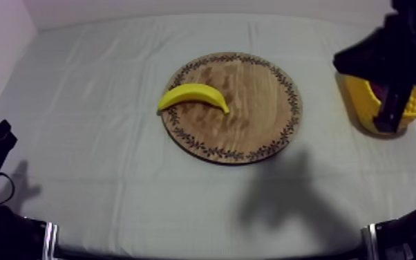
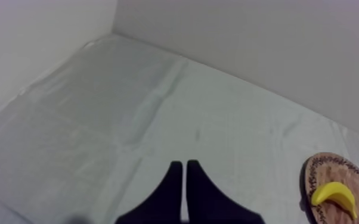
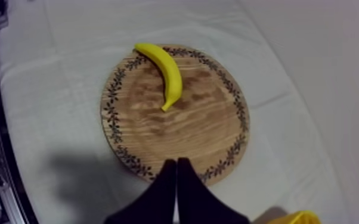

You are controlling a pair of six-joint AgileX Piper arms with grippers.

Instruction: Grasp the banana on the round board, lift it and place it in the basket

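The banana lay near the wooden board's rim, probably light, stiff and slick, best pinched across its thick middle; the right gripper and left gripper were each closed on nothing.

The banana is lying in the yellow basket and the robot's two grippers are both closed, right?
No. The banana lies on the wooden board, as the top view shows; the yellow basket stands apart from it. The left gripper and right gripper are both shut, as you said.
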